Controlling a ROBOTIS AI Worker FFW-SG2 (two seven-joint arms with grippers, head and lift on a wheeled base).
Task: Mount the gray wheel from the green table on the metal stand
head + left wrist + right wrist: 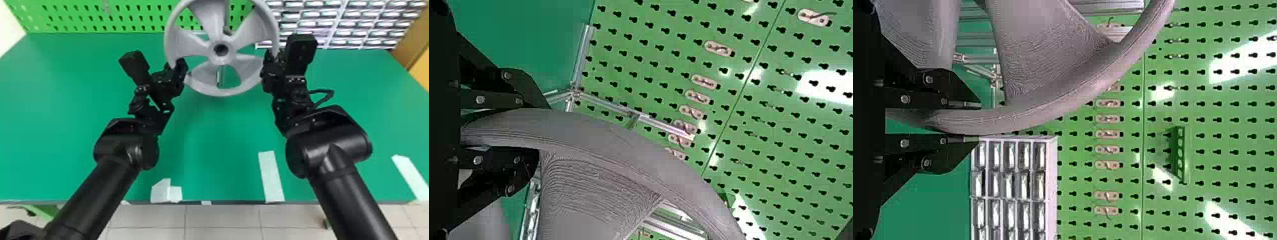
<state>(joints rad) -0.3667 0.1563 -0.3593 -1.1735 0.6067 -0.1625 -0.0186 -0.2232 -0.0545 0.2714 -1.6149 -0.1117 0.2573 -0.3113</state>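
The gray wheel (222,49) is held up over the far part of the green table (220,127), its hub hole facing the head camera. At its left rim my left gripper (179,68) is shut on it; at the right rim my right gripper (269,65) grips it too. In the left wrist view the rim lies between the fingers of the left gripper (531,127). The right wrist view has the rim between the fingertips of the right gripper (978,121). Behind the wheel, partly hidden, is the metal stand (227,19), also seen as metal bars (604,104).
A green pegboard (95,16) rises behind the table. Racks of small drawers (351,24) stand at the back right. White tape pieces (271,177) lie along the table's front edge.
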